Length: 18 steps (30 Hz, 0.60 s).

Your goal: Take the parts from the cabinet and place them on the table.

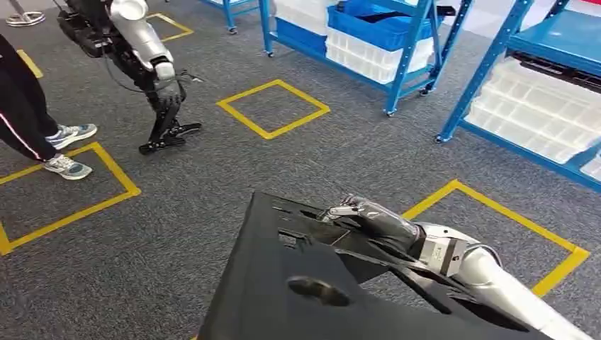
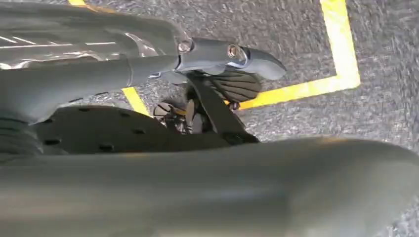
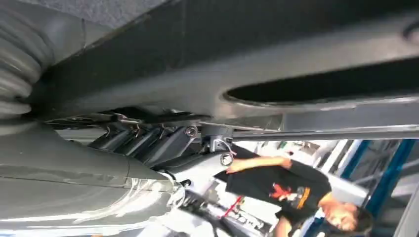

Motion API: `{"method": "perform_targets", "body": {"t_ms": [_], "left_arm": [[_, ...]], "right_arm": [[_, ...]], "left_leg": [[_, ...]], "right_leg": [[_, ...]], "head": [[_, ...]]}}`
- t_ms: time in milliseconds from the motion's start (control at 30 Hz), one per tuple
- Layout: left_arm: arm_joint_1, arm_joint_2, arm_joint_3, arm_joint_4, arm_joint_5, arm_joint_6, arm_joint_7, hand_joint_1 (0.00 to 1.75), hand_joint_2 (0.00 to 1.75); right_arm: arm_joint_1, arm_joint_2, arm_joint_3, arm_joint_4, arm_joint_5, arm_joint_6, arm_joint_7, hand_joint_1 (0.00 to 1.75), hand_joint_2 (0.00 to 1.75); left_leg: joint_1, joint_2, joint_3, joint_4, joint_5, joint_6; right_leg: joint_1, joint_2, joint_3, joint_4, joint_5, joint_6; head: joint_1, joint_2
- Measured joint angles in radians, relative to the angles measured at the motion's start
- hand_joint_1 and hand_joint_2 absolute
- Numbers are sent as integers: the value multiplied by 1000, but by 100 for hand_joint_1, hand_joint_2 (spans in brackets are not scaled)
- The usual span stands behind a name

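A large black moulded panel point(image 1: 298, 283) with cut-outs fills the lower middle of the head view, carried above the grey carpet. My right hand point(image 1: 372, 218) grips its far right edge, with the fingers curled over the rim. In the right wrist view the dark fingers point(image 3: 148, 140) lie under the panel point(image 3: 237, 69). The left wrist view shows my left hand point(image 2: 225, 69), its thumb and dark fingers closed around a black strut of the panel point(image 2: 108, 131).
Blue racks point(image 1: 407, 49) with white and blue bins stand ahead and to the right. Another robot point(image 1: 152, 64) stands at the upper left, and a person's legs point(image 1: 28, 117) are at the left edge. Yellow tape squares point(image 1: 273, 108) mark the carpet.
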Motion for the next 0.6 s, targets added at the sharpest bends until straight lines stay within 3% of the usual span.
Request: {"method": "perform_targets", "body": {"t_ms": [33, 167, 200, 233, 267, 333, 367, 400, 433, 467, 500, 533, 600], "left_arm": [[-3, 1, 0, 0, 0, 0, 2, 0, 175], [0, 4, 0, 0, -3, 1, -1, 0, 175], [3, 5, 0, 0, -3, 1, -2, 0, 175], [0, 6, 0, 0, -6, 0, -2, 0, 175], [-4, 6, -1, 0, -11, 0, -1, 0, 175], [-8, 6, -3, 0, -15, -1, 1, 0, 175], [-7, 6, -4, 0, -18, -1, 2, 0, 175], [-6, 6, -6, 0, -23, 2, 3, 0, 175], [-5, 6, -9, 0, -24, 3, 5, 0, 175], [-4, 6, -10, 0, -26, 4, 5, 0, 175], [-4, 6, -11, 0, -27, 4, 5, 0, 175], [-6, 6, -12, 0, -27, 4, 5, 0, 175], [-6, 6, -14, 0, -30, 4, 6, 0, 175]], "right_arm": [[-4, 0, 1, 1, 0, 0, 0, 175, 175], [-11, -2, 9, 8, -1, 6, 0, 175, 175], [-15, -4, 10, 10, -1, 9, 0, 175, 175], [-18, -4, 12, 11, -1, 10, -1, 175, 175], [-19, -8, 14, 12, -1, 10, -2, 175, 175], [-13, -13, 18, 19, 0, 10, -2, 175, 175], [-9, -14, 20, 21, 0, 8, -4, 175, 175], [-6, -14, 21, 23, 0, 6, -8, 175, 175], [-4, -16, 21, 23, 1, 3, -11, 175, 175], [-4, -17, 22, 23, 2, 0, -14, 175, 175], [-4, -19, 22, 23, 2, -1, -19, 175, 175], [-4, -21, 22, 23, 2, -1, -21, 175, 175], [-2, -21, 22, 22, 3, -1, -24, 175, 175]], "left_leg": [[-17, 42, 8, -8, -20, 6], [-20, 1, 6, -25, -21, 26], [-10, -5, 15, -36, -15, 34], [-8, -15, 18, -39, -14, 39], [-8, -24, 19, -39, -15, 44], [-10, -53, 21, -38, -17, 47], [-10, -67, 22, -38, -18, 48], [-10, -81, 25, -38, -19, 48], [-10, -94, 28, -37, -21, 47], [-10, -109, 32, -35, -24, 44], [-9, -121, 35, -32, -28, 41], [-12, -131, 31, -28, -31, 36], [-7, -152, 21, -24, -31, 27]], "right_leg": [[6, -9, 2, -2, -3, 5], [7, -50, 17, -16, -9, 27], [4, -7, 19, -6, -21, 31], [5, 40, 4, 27, -44, 28], [6, 65, -28, 89, -78, 25], [8, 80, -119, 253, -138, 24], [9, 81, -148, 292, -136, 25], [9, 82, -151, 280, -110, 26], [8, 84, -135, 228, -65, 27], [8, 92, -102, 141, -8, 28], [6, 120, -68, 50, 44, 27], [4, 166, -55, 21, 36, 21], [6, 154, -47, 0, 33, 17]], "head": [[0, 0], [0, 0], [1, 0], [1, 0], [2, 0], [2, 0], [2, 0], [2, 0], [2, 0], [2, 0], [2, 0], [2, 0], [2, 0]]}}
